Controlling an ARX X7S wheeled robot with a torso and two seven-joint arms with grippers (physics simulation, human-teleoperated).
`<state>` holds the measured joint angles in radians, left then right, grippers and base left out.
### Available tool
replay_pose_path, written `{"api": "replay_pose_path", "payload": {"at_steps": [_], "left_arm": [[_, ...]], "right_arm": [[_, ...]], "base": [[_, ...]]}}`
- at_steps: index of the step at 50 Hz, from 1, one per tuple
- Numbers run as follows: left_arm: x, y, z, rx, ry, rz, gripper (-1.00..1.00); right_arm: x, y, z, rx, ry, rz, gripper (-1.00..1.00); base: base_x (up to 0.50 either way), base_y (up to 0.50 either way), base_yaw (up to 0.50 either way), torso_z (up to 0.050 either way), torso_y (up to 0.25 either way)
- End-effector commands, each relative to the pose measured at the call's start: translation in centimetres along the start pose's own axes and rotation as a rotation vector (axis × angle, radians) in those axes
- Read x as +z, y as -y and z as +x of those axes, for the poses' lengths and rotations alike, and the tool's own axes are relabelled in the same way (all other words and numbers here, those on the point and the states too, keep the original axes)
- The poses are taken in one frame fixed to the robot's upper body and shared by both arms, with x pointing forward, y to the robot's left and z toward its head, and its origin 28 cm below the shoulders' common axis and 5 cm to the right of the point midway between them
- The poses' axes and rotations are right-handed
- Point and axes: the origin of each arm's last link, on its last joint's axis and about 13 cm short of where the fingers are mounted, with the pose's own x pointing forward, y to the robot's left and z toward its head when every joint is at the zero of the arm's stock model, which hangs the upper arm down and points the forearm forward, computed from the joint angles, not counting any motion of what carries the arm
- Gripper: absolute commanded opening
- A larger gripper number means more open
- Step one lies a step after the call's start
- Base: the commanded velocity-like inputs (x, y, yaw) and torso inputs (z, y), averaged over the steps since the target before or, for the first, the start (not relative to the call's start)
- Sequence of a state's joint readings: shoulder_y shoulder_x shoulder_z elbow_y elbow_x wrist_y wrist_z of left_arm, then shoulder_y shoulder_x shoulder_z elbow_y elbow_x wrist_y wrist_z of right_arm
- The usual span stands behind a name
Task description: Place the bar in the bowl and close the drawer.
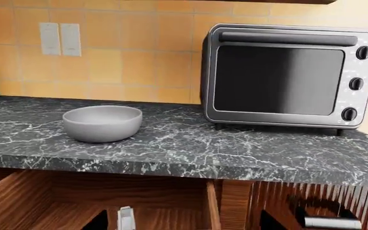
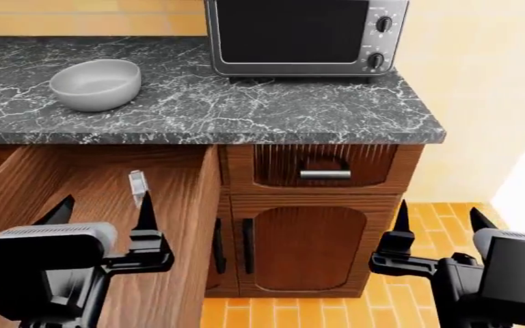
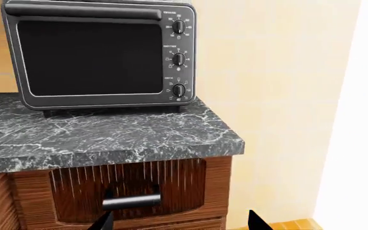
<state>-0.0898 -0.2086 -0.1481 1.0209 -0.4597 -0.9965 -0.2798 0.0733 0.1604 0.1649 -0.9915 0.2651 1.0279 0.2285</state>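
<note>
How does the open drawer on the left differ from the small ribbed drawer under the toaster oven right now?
The wide drawer is pulled far out from under the counter; the narrow ribbed drawer sits shut, flush with the cabinet. The wide drawer shows its inside, with the bar standing in it; the narrow one shows only its front and silver handle. The wide drawer is beside the left gripper; the narrow one is nearer the right gripper. Both are reddish-brown wood.
</note>
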Motion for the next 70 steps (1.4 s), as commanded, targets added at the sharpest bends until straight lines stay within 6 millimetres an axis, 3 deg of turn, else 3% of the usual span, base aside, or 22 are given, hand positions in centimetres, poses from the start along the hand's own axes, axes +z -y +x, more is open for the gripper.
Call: {"api": "replay_pose_path", "payload": {"at_steps": [1,57,63,70], "left_arm": [[0.0,0.0,0.0,0.007,-0.006,-0.003,1.0],[-0.1,-0.3,0.3,0.015,-0.023,0.003,1.0],[1.3,-0.6,0.7,-0.012,-0.038,-0.004,1.0],[4.5,-1.3,1.6,-0.045,-0.042,0.001,1.0]], "right_arm": [[0.1,0.2,-0.1,-0.005,0.003,0.003,1.0],[0.4,0.6,-0.1,-0.01,-0.011,0.01,1.0],[1.7,1.1,0.3,0.015,-0.08,-0.036,1.0],[4.8,2.2,0.7,0.089,-0.132,-0.1,1.0]], "base": [[0.0,0.5,0.0,0.0,0.0],[0.0,0.49,0.0,0.0,0.0],[0.0,0.0,0.0,0.0,0.0],[0.0,0.0,0.0,0.0,0.0]]}}
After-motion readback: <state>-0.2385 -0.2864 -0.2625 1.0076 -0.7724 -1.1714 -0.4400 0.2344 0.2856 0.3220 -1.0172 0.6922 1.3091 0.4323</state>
